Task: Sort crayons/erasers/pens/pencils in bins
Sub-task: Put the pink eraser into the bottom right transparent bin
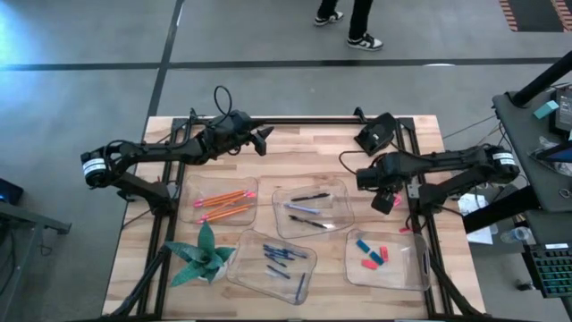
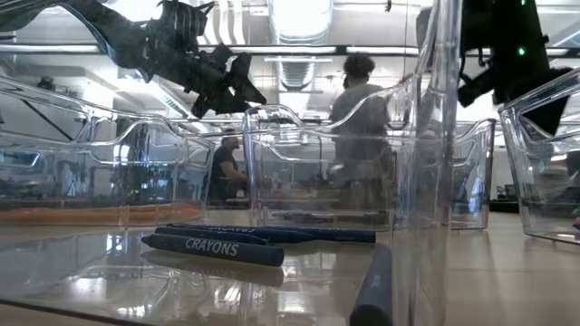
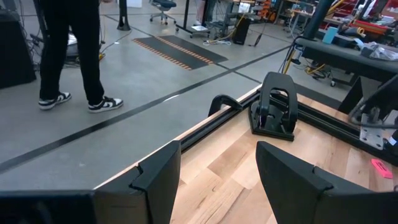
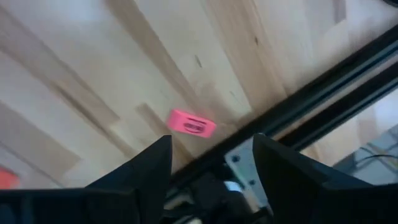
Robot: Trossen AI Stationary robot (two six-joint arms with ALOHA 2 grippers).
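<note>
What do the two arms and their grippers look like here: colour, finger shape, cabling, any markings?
Both arms are dark, near black, with a white band near the base joint. Black cables loop off the left arm behind its wrist. The left gripper and right gripper each have two broad, flat, matte black fingers with angular tips. No lettering is legible on them.

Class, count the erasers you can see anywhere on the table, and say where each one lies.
5. Four erasers lie in the bin nearest the right arm: two blue, two red. A pink eraser lies loose on the table by the right frame rail. Others may be hidden.
</note>
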